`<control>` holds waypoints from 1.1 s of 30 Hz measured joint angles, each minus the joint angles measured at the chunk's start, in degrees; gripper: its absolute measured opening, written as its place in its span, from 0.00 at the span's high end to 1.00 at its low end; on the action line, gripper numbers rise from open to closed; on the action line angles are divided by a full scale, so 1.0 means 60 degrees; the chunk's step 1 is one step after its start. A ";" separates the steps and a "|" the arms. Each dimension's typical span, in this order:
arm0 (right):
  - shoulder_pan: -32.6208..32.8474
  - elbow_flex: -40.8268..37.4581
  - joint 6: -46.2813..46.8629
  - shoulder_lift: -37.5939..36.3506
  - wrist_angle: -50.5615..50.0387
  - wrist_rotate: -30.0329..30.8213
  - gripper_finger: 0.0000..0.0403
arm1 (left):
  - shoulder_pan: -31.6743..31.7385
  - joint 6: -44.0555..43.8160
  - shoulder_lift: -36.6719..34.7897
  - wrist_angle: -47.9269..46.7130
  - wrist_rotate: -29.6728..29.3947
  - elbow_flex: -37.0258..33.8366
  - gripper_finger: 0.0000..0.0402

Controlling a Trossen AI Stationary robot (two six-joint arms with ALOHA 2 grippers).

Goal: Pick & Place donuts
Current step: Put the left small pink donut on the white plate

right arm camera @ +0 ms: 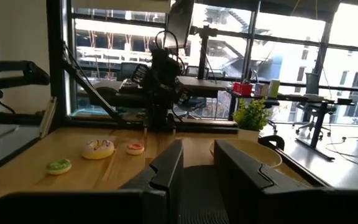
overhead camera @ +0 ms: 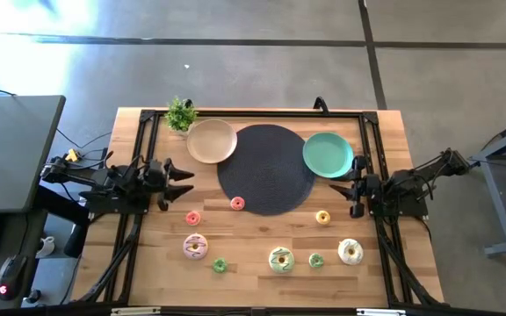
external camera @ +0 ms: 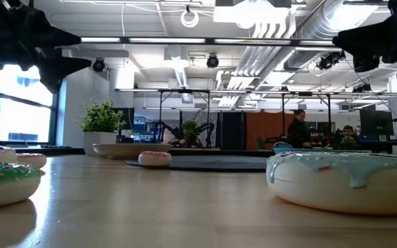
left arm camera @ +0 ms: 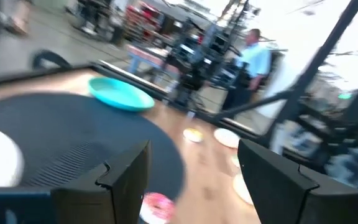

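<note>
Wooden table [overhead camera: 262, 233] carries scattered donuts [overhead camera: 195, 247], black mat [overhead camera: 266, 168].

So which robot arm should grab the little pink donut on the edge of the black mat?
Probably the left arm. Its open left pincer hovers high above the table, to the left of the pink donut at the black mat's near edge. The right pincer waits across the mat by the teal plate, closer to the yellow donut.

Both arms matte black, blocky jointed housings; left claw [overhead camera: 181, 180] has two dark, angular, tapering fingers [left arm camera: 126, 180] with flat stepped inner faces; right claw [overhead camera: 348, 191] likewise black, slab-like fingers [right arm camera: 166, 171]; dark cables along the arm bases.
</note>
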 joint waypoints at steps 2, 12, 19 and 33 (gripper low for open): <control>0.0002 0.0000 0.0067 0.0002 0.0450 0.0384 0.78 | 0.0000 -0.0344 0.0028 -0.0056 0.0273 0.0000 0.41; -0.0001 -0.0001 -0.1448 0.0002 0.1393 0.1266 0.78 | 0.0000 -0.1820 0.2810 -0.3771 0.0441 0.2075 0.43; -0.0001 -0.0002 -0.1822 -0.0001 0.1570 0.2291 0.78 | 0.0000 -0.1880 0.6467 -0.8060 0.1613 0.4880 0.51; -0.0001 -0.0002 -0.1767 -0.0001 0.1519 0.2390 0.78 | -0.0004 -0.2223 1.1178 -0.7003 0.3078 0.5104 0.52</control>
